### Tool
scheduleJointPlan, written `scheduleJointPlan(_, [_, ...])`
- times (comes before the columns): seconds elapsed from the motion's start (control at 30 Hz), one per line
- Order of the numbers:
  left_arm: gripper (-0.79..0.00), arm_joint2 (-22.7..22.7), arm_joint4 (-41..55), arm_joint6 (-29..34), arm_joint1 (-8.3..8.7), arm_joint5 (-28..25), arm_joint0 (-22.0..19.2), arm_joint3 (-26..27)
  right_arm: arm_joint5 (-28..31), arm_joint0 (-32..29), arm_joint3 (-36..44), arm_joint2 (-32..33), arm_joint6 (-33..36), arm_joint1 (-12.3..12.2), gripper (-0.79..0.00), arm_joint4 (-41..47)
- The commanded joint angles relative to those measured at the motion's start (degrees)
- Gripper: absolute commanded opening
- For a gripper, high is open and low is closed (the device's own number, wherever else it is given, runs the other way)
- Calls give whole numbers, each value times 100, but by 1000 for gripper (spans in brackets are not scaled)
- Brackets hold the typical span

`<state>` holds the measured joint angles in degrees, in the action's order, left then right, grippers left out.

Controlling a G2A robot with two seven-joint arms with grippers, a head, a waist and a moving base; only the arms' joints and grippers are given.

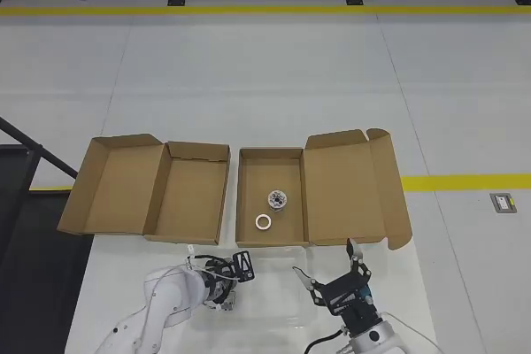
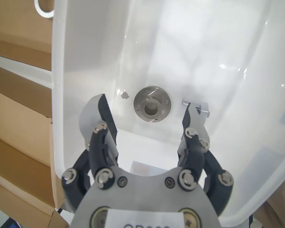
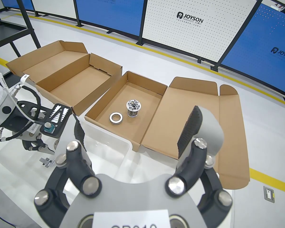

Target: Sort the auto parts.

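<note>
A round metal flange [image 2: 152, 107] and a small metal bracket [image 2: 199, 106] lie on the floor of a clear plastic bin [image 2: 59, 72]. My left gripper [image 2: 146, 103] hangs open inside the bin, its fingers on either side of the flange, one fingertip by the bracket. From the right wrist view the left gripper [image 3: 41, 149] sits just above the bracket [image 3: 47, 162]. My right gripper [image 3: 136, 119] is open and holds nothing, raised at the bin's right end [image 1: 327, 263]. A metal ring [image 1: 263, 221] and a toothed hub [image 1: 277, 199] rest in the right cardboard box [image 1: 248, 177].
The left cardboard box [image 1: 190, 190] stands open beside the right one, both with lids folded outward. The clear bin [image 1: 283, 326] sits at the table's front edge, just before the boxes. A black rack [image 1: 9, 230] borders the table on the left.
</note>
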<state>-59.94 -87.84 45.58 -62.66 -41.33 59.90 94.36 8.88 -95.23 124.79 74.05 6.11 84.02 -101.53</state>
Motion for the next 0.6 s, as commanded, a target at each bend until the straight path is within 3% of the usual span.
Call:
scheduleJointPlan(0.0, [-262,57,-21,-10,-16,46,-45,-89,-2,-1,0,0,0,0,0,0])
scheduleJointPlan(0.37, [-409,346,81,94,-126,208,-340,-536,-2,-1,0,0,0,0,0,0])
scheduleJointPlan(0.57, [-413,414,110,122,-157,203,-437,-685,-2,-1,0,0,0,0,0,0])
